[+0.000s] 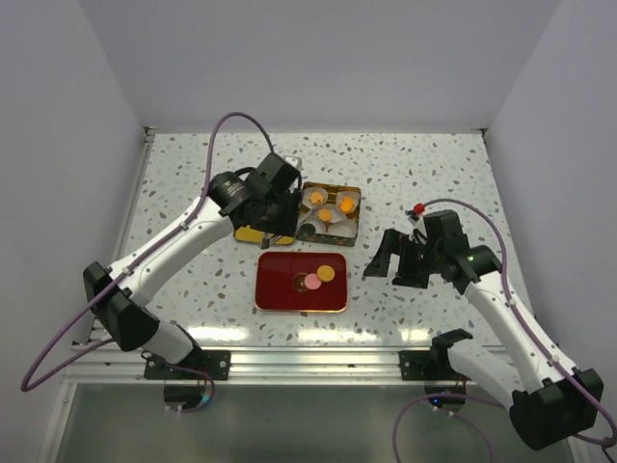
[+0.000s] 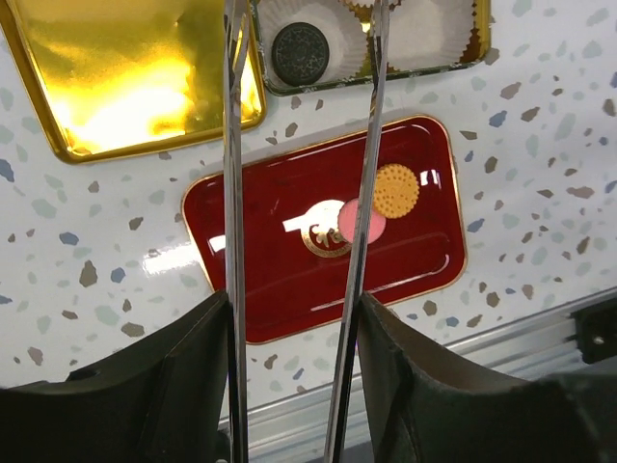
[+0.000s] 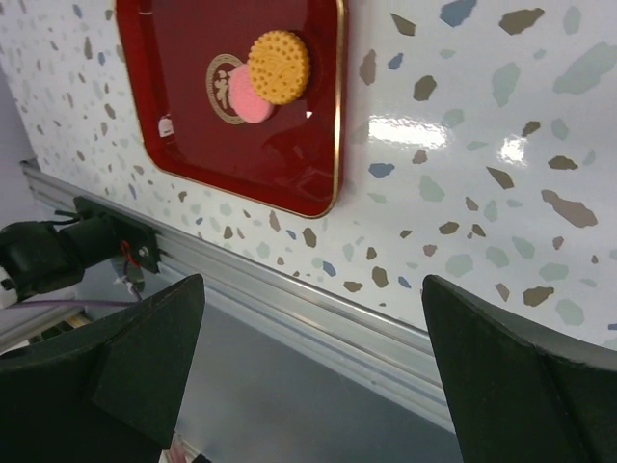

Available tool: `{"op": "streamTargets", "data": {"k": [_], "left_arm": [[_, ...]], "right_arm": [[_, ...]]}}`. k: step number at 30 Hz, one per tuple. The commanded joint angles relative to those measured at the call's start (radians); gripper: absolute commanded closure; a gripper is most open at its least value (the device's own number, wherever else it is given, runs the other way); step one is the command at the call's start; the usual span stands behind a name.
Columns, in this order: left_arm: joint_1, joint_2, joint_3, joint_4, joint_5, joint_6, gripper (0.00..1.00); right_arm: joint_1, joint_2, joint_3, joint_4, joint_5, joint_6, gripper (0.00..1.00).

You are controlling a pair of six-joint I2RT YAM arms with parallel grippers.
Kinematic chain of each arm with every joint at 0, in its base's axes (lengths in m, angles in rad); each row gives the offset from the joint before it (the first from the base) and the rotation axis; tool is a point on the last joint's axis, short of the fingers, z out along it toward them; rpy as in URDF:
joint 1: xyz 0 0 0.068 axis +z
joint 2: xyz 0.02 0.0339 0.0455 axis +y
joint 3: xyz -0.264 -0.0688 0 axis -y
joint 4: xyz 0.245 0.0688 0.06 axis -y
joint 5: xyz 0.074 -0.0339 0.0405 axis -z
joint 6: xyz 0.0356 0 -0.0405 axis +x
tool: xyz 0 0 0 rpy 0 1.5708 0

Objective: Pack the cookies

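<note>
An orange cookie [image 1: 327, 273] and a pink cookie [image 1: 313, 282] lie on a red tray [image 1: 278, 291] in front of the arms. They show as orange [image 2: 396, 190] and pink [image 2: 371, 222] in the left wrist view, and as orange [image 3: 279, 67] and pink [image 3: 243, 96] in the right wrist view. Behind the tray, a tin [image 1: 330, 243] holds paper cups with orange cookies [image 1: 347, 204]. One cup holds a dark cookie [image 2: 300, 53]. My left gripper [image 1: 275, 207] holds metal tongs [image 2: 232, 145], whose tips run out of view toward the tin. My right gripper [image 1: 395, 262] is open and holds nothing.
A gold lid [image 2: 125, 77] lies left of the tin, partly under my left arm. The aluminium rail [image 3: 318, 309] runs along the table's near edge, just below my right gripper. White walls close the back and sides.
</note>
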Motion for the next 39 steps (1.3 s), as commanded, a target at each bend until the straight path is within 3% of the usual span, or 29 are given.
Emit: {"op": "streamTargets", "data": {"k": [1,5,10,18,23,29,39], "left_arm": [[0.005,-0.105,-0.005,-0.045,0.055,-0.09,0.43],[0.002,-0.157,-0.008,-0.102,0.058,-0.112,0.44],[0.0,-0.269,-0.071,-0.111,0.064,-0.119,0.44],[-0.003,-0.475,-0.321,0.011,0.191,-0.104,0.45],[-0.026,-0.505,-0.385,0.03,0.262,-0.072,0.46],[-0.037,-0.53,-0.476,0.045,0.312,-0.006,0.46],[-0.116,-0.469,-0.518,0.117,0.264,-0.057,0.46]], "right_arm": [[0.025,-0.014,0.043,0.071,-0.065,0.058,0.01],[0.065,-0.007,0.007,0.11,-0.095,0.093,0.01],[0.067,-0.037,0.066,0.006,-0.069,0.063,0.01],[0.068,-0.217,0.113,-0.175,0.11,0.114,0.01],[0.068,-0.333,0.116,-0.235,0.257,0.266,0.01],[0.068,-0.34,0.239,-0.343,0.363,0.267,0.01],[0.068,-0.395,0.12,-0.22,0.29,0.257,0.01]]}}
